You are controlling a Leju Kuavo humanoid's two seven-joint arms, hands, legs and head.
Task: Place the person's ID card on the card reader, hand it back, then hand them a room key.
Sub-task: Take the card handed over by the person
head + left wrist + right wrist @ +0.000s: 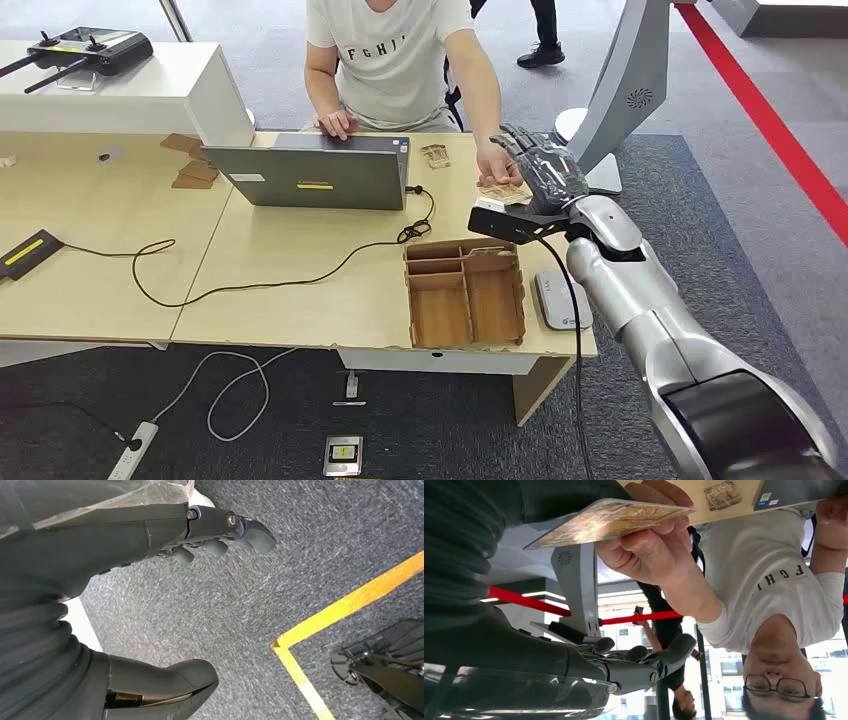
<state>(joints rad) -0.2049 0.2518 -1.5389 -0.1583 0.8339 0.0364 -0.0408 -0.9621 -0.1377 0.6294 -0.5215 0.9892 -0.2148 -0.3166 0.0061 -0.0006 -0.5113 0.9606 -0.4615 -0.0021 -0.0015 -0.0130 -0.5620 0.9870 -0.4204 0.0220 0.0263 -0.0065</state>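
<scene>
- Right hand (540, 170) reaches over the desk's (300, 290) far edge, fingers spread apart, not gripping anything.
- ID card (609, 520) is pinched in the person's hand (649, 545), right next to it.
- Left hand (150, 535) hangs loosely open above carpet.

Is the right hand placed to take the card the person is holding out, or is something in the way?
Probably yes. The right hand is open right by the card in the person's hand, with nothing between them. Whether its fingers already touch the card I cannot tell.

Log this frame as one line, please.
stage: card handover | right robot hand: open, at card | person's hand: holds card | left robot hand: hanging, empty
</scene>
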